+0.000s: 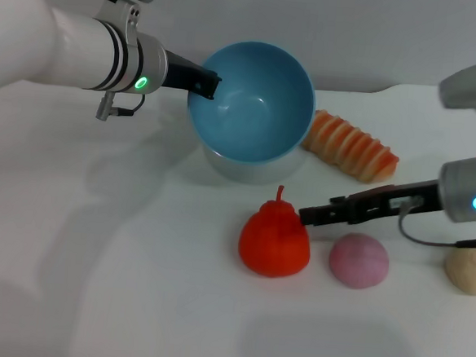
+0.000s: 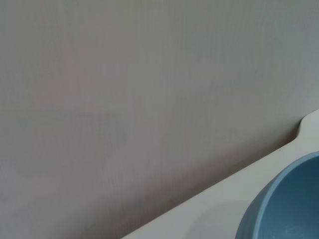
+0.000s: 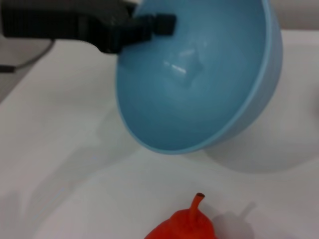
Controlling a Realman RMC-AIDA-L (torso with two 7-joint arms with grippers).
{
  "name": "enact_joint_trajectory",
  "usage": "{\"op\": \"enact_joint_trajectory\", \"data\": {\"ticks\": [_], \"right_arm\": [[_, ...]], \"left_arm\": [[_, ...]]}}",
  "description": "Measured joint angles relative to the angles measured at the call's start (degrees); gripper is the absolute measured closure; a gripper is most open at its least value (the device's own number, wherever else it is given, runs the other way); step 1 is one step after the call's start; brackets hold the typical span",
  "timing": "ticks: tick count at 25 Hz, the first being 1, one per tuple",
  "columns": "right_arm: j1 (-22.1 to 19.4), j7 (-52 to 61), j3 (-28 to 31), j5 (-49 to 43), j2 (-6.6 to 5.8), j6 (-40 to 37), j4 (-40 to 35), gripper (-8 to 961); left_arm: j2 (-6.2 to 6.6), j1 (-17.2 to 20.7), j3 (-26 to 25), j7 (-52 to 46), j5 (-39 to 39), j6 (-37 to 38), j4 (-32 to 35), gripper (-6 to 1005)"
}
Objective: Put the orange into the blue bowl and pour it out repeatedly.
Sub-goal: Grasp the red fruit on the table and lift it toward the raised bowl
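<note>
The blue bowl point(image 1: 255, 106) is empty, raised off the white table and tipped with its opening toward me. My left gripper point(image 1: 205, 85) is shut on its left rim. The right wrist view shows the bowl point(image 3: 199, 84) with that gripper point(image 3: 159, 24) pinching the rim, and a part of the bowl point(image 2: 284, 204) shows in the left wrist view. The orange point(image 1: 274, 240) sits upright on the table in front of the bowl, stem nub up, and its top shows in the right wrist view point(image 3: 182, 226). My right gripper point(image 1: 307, 215) reaches in from the right, its tip at the orange's upper right side.
A striped orange-and-cream bread loaf point(image 1: 350, 145) lies right of the bowl. A pink ball point(image 1: 359, 260) sits just right of the orange, under my right arm. A beige lump point(image 1: 470, 270) is at the right edge. The table's back edge runs behind the bowl.
</note>
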Motion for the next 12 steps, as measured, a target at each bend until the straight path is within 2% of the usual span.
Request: {"op": "enact_joint_trajectory", "data": {"ticks": [8, 12], "right_arm": [[1.6, -11.3, -6.1, 14.6, 0.17, 5.4, 9.4, 163], [3.3, -10.0, -6.5, 14.1, -0.15, 6.3, 13.0, 164]], "left_arm": [[-0.05, 0.1, 1.4, 0.0, 0.0, -0.5, -0.2, 1000], [-0.07, 0.1, 1.5, 0.0, -0.1, -0.5, -0.2, 1000]]}}
